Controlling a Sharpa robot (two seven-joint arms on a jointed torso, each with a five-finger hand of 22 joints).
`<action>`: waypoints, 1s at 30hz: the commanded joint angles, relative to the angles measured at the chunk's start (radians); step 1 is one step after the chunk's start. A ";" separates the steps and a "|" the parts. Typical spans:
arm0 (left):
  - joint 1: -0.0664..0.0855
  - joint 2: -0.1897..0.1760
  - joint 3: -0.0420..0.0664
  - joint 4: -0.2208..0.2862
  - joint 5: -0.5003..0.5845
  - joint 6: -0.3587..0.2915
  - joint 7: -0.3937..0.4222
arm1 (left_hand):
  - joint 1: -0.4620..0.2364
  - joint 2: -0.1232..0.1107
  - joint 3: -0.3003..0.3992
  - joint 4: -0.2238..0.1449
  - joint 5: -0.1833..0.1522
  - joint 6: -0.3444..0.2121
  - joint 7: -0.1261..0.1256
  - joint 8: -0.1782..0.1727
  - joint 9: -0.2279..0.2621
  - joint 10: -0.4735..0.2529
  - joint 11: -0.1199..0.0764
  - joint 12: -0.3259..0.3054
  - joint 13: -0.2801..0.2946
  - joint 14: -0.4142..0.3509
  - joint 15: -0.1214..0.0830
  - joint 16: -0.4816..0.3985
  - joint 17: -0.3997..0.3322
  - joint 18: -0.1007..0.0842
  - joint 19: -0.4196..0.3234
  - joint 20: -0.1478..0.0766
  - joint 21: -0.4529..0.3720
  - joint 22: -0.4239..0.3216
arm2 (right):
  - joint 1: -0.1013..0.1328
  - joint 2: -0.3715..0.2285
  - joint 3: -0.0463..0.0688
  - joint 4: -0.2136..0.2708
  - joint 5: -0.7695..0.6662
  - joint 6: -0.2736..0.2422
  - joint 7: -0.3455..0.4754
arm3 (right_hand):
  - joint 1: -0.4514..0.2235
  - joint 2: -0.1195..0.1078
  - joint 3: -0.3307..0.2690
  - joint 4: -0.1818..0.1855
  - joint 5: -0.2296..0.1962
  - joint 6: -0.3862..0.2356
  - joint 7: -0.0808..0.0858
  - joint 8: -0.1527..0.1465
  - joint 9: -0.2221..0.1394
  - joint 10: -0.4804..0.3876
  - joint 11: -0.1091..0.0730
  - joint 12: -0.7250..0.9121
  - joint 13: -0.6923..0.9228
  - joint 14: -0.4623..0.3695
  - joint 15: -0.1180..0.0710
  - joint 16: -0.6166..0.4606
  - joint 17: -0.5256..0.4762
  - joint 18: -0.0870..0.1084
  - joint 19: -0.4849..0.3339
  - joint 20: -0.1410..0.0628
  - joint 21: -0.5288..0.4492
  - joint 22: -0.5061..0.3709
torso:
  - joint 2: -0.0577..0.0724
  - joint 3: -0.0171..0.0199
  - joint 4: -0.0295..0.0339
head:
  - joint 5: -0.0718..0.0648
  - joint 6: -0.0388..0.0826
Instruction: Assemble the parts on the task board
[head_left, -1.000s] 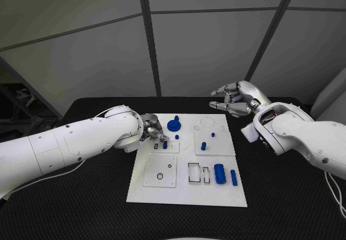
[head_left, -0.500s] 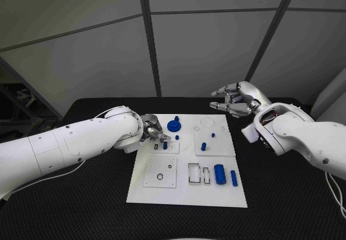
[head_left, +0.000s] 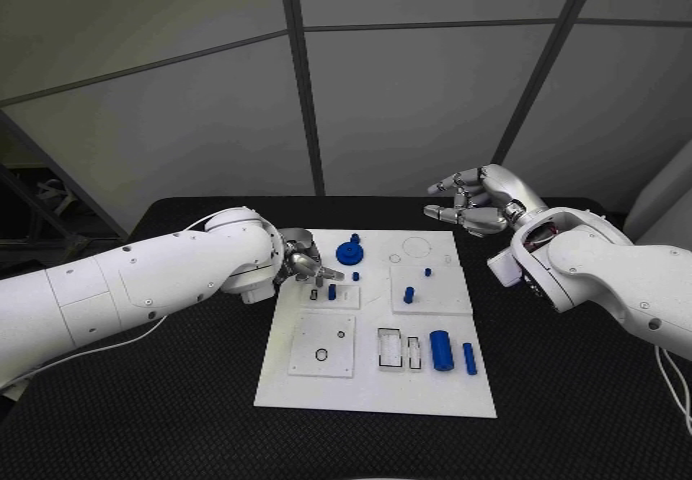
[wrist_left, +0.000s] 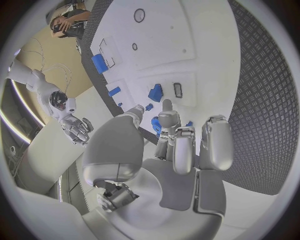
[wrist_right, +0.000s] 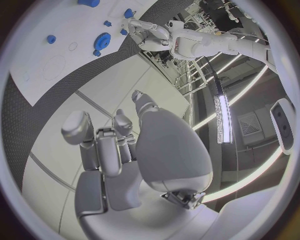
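Left hand (head_left: 306, 262) beside blue part (wrist_left: 155, 124)

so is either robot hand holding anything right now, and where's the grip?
Cannot tell for the left robot hand: its fingers are curled low over the task board beside blue parts, with no clear grip. The right robot hand holds nothing, raised beyond the board.

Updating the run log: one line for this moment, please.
left hand: over task board left edge, beside blue parts | right hand: raised past far edge, holding nothing

Pale grey wall panels (head_left: 188, 130) split by dark seams (head_left: 300, 100) stand behind the black textured desk (head_left: 159, 400).
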 joint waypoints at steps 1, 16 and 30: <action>0.023 0.006 0.003 -0.012 0.007 0.123 -0.043 | -0.003 0.001 -0.023 0.007 0.000 -0.005 0.004 -0.010 -0.003 -0.008 0.007 -0.008 -0.005 0.106 0.001 0.006 0.263 -0.001 -0.004 0.002 -0.009 -0.004 | 0.002 0.001 0.001 -0.004 -0.002 0.008 0.000 | -0.008 0.001 -0.003 0.002 -0.002 0.005 0.003 0.005 -0.002 0.001 -0.006 -0.005 -0.001 0.065 -0.005 -0.003 0.114 0.019 -0.005 -0.003 -0.006 -0.001 | 0.001 0.0006 -0.0003 | 0.003 0.001; 0.161 0.147 -0.023 -0.178 0.119 0.404 -0.142 | 0.038 0.041 -0.112 0.014 0.002 -0.027 0.024 -0.064 -0.027 -0.044 0.025 -0.038 -0.036 0.099 0.017 -0.007 0.247 0.007 -0.029 0.016 -0.040 -0.035 | 0.002 0.012 0.000 -0.018 -0.003 0.017 -0.008 | -0.009 0.001 -0.003 0.002 -0.002 0.005 0.003 0.005 -0.002 0.001 -0.006 -0.005 -0.001 0.065 -0.005 -0.003 0.114 0.019 -0.005 -0.003 -0.006 -0.001 | 0.002 0.0009 -0.0026 | 0.013 0.002; 0.180 0.277 -0.071 -0.333 0.153 0.513 -0.166 | 0.069 0.068 -0.132 0.004 0.008 -0.023 0.028 -0.083 -0.035 -0.053 0.029 -0.039 -0.037 0.097 0.021 -0.011 0.244 0.008 -0.032 0.021 -0.045 -0.036 | 0.002 0.017 0.000 -0.016 -0.007 0.026 -0.014 | -0.010 0.001 -0.004 0.003 -0.002 0.005 0.003 0.005 -0.002 0.001 -0.006 -0.005 -0.001 0.064 -0.005 -0.004 0.113 0.019 -0.006 -0.003 -0.007 -0.002 | 0.002 0.0001 -0.0015 | 0.010 -0.007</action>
